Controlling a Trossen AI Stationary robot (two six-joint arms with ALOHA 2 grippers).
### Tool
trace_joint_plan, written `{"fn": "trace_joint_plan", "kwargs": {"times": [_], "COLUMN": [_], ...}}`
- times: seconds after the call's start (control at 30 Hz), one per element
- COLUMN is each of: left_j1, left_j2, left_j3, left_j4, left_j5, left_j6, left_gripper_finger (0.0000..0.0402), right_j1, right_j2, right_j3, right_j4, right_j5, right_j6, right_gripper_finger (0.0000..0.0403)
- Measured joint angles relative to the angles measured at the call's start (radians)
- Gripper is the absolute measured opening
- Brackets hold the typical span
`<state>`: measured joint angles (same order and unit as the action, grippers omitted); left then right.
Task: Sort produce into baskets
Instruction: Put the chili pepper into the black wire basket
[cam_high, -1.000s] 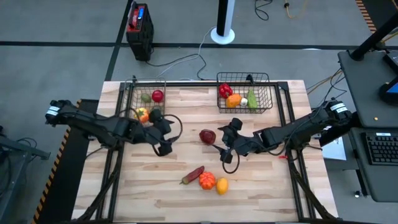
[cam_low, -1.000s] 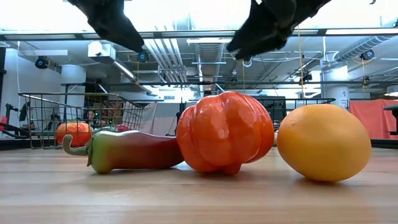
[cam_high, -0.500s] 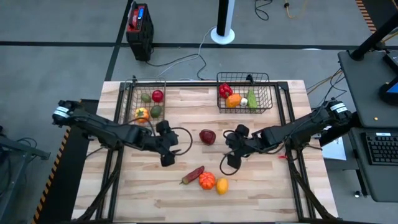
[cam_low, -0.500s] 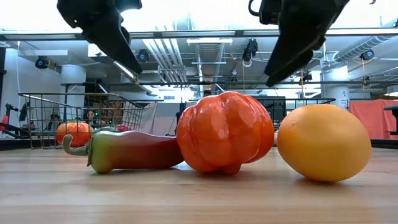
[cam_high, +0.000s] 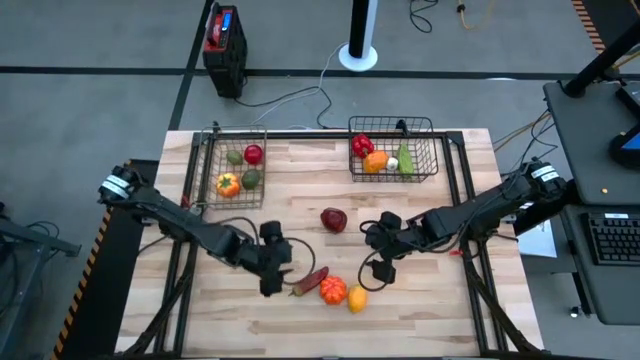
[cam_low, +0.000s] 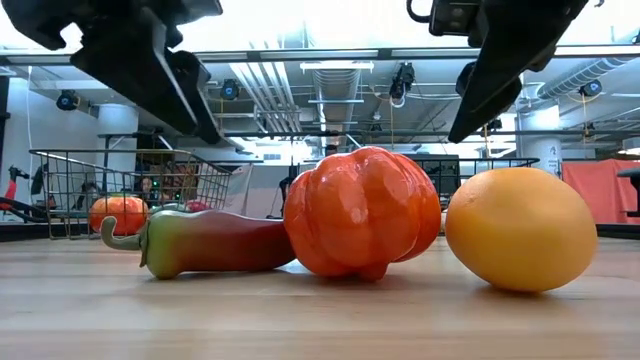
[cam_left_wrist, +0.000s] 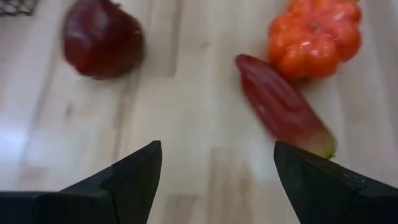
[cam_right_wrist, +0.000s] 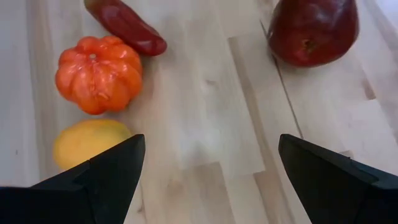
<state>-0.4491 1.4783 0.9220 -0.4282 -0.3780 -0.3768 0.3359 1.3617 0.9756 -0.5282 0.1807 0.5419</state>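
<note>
Four pcs remain loose on the bench (cam_high: 420, 300): maroon fruit (cam_high: 333, 219) mid-bench; chili pepper (cam_high: 311, 281), orange pumpkin (cam_high: 333, 291) and yellow lemon (cam_high: 357, 298) clustered near the front edge. Rest sit in the left basket (cam_high: 232, 170) and right basket (cam_high: 394, 150). Left hand (cam_high: 273, 272), fingers spread, empty, just beside the pepper. Right hand (cam_high: 378, 252), fingers wide, empty, between maroon fruit and cluster. Handling est.: toy pcs look light, rigid, glossy, likely slippery. Pepper: grip across its mid-body. Pumpkin: take across ribs.
</note>
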Motion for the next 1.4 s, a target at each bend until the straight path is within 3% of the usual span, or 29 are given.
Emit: {"fn": "trace_joint_plan", "kwargs": {"times": [0.5, 1.2, 1.4], "left_j1": [-0.039, -0.037, -0.039], "left_j2": [0.169, 0.171, 0.178], "left_j3": [0.093, 0.096, 0.096], "left_j4": [0.104, 0.163, 0.174], "left_j5": [-0.009, -0.031, -0.031], "left_j6": [-0.015, 0.001, -0.077], "left_gripper_finger": [0.0290, 0.0290, 0.0290], "right_j1": [0.045, 0.050, 0.056], "right_j2": [0.000, 0.000, 0.000], "right_j3": [0.000, 0.000, 0.000], "right_j4": [0.001, 0.001, 0.004], "right_j5": [0.003, 0.100, 0.140], "right_j6": [0.037, 0.006, -0.004], "right_gripper_finger": [0.0361, 0.0361, 0.0361]}}
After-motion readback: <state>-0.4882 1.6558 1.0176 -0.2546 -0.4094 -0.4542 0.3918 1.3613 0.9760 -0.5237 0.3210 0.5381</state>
